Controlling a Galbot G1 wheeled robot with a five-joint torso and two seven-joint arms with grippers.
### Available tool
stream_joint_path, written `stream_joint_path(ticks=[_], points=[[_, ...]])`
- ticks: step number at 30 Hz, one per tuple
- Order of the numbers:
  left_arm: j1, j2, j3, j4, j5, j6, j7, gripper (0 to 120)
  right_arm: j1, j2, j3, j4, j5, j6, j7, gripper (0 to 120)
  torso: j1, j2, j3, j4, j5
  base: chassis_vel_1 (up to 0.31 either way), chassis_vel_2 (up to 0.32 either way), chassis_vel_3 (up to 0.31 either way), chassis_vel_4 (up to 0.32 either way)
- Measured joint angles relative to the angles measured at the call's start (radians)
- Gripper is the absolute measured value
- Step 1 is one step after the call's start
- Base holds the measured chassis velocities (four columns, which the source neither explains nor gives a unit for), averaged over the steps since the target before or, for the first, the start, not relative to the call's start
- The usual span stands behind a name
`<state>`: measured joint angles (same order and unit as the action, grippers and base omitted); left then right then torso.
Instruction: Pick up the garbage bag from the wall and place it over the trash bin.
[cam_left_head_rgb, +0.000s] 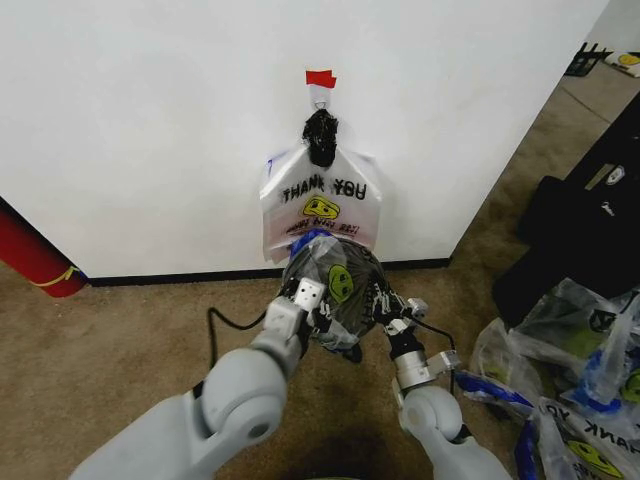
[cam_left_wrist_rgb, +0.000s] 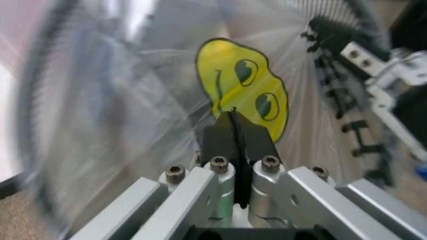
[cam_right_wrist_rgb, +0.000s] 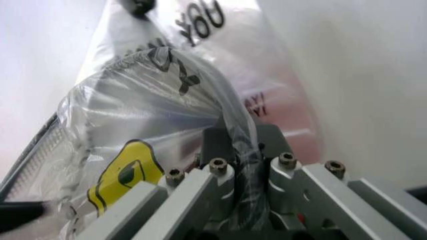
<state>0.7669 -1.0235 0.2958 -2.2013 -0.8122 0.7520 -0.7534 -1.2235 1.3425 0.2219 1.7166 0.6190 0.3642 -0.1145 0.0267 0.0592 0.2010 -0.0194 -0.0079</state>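
Observation:
A translucent garbage bag (cam_left_head_rgb: 335, 285) with a yellow smiley is stretched over the round dark trash bin (cam_left_head_rgb: 350, 350) at the foot of the white wall (cam_left_head_rgb: 150, 120). My left gripper (cam_left_head_rgb: 305, 298) is shut on the bag's film at the bin's left side, and in the left wrist view (cam_left_wrist_rgb: 233, 120) its fingers are pressed together just below the smiley (cam_left_wrist_rgb: 243, 87). My right gripper (cam_left_head_rgb: 388, 303) is shut on a bunched fold of the bag (cam_right_wrist_rgb: 237, 145) at the bin's right side. A second "THANK YOU" bag (cam_left_head_rgb: 320, 205) hangs flat on the wall above.
Red tape (cam_left_head_rgb: 320, 78) and a black knotted bundle (cam_left_head_rgb: 320, 137) hold the hanging bag. A large red cylinder (cam_left_head_rgb: 35, 255) leans at the left. Several loose bags (cam_left_head_rgb: 570, 380) lie on the carpet at the right, below black cases (cam_left_head_rgb: 590, 220).

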Motion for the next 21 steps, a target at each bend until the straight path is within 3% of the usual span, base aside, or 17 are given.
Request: stream_joint_path(ticks=[7,21], points=[[-0.061,-0.018,0.062,0.147,0.118,-0.005,-0.009,0,0.003,0.022,-0.018,-0.006,-0.073,0.044,-0.004,0,0.0,0.0,0.0,0.0002,0.0,0.0,0.0,0.0,0.0],[-0.103,-0.032,0.097,0.282,0.227,-0.013,0.014,0,-0.047,0.019,-0.035,0.018,-0.103,0.082,-0.029,0,0.0,0.0,0.0,0.0001,0.0,0.0,0.0,0.0,0.0]])
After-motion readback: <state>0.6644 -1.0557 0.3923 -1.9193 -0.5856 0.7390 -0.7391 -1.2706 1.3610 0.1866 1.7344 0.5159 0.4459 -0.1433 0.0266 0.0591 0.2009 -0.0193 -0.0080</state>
